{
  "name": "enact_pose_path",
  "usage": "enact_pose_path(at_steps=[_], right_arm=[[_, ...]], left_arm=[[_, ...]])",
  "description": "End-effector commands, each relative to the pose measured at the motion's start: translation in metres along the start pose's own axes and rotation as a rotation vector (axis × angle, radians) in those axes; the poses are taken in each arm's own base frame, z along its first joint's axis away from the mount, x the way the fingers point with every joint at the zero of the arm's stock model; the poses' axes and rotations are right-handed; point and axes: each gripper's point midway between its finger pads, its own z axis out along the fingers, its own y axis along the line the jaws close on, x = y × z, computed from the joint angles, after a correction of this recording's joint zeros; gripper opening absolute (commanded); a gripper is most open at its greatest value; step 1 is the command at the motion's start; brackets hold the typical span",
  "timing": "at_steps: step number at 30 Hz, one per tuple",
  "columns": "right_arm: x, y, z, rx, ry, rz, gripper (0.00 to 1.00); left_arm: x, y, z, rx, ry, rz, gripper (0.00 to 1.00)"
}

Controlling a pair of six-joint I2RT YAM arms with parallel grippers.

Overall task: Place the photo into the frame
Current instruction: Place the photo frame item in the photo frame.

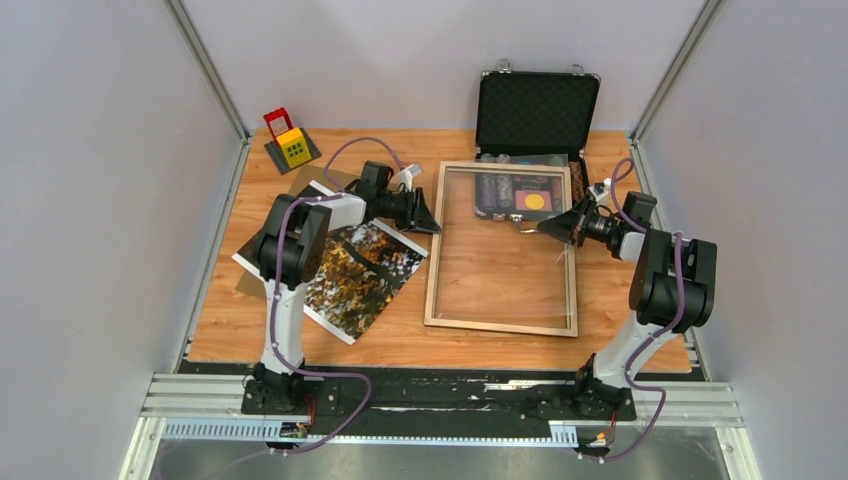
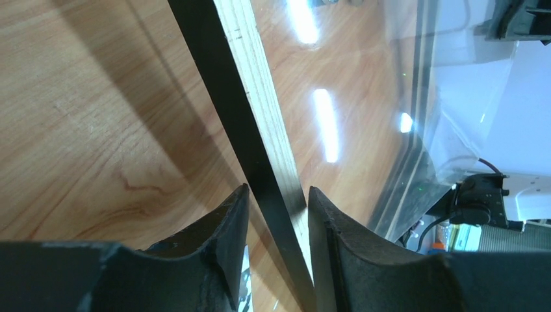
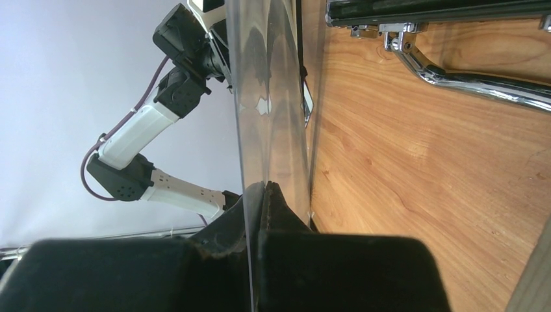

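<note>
Left jaws: astride left rail of your thin pale-wood-and-black rectangular frame (image 1: 500,325), likely steadying it; grip unclear.
Right jaws: clenched on edge of 1 thin clear pane (image 3: 266,97).
Glossy tree photo (image 1: 365,275): lying on wooden worktop (image 1: 620,330), left of frame, awaiting insertion.

R claw (image 3: 261,190) pinched on clear pane (image 3: 266,97) edge | chrome handle (image 3: 468,78) top-R over wood table (image 3: 416,195)

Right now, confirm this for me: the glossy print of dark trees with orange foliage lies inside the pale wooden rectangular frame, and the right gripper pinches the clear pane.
Not right. The glossy tree print lies outside the pale wooden frame, on the table to its left, as the top external view shows. The right gripper does pinch the clear pane.
</note>
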Motion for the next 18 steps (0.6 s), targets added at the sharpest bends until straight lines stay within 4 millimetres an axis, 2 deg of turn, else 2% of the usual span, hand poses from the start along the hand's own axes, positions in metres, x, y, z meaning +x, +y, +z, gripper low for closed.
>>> enact_pose_path(at_steps=[1,4,7,18], right_arm=[[-0.0015,0.0078,0.0007,-0.032,0.023,-0.030,0.00],[-0.0024,0.0072,-0.0001,-0.029,0.021,-0.031,0.00],[-0.0037,0.0059,-0.0011,-0.026,0.018,-0.023,0.00],[-0.0042,0.0043,-0.0014,-0.024,0.017,-0.020,0.00]], left_arm=[[-0.0084,-0.0042,0.0091,-0.009,-0.014,0.047,0.49],[-0.0081,-0.0034,0.0094,-0.014,-0.013,0.047,0.55],[-0.0066,-0.0028,0.0105,-0.017,-0.010,0.048,0.56],[-0.0028,-0.0039,0.0122,-0.001,0.002,0.049,0.38]])
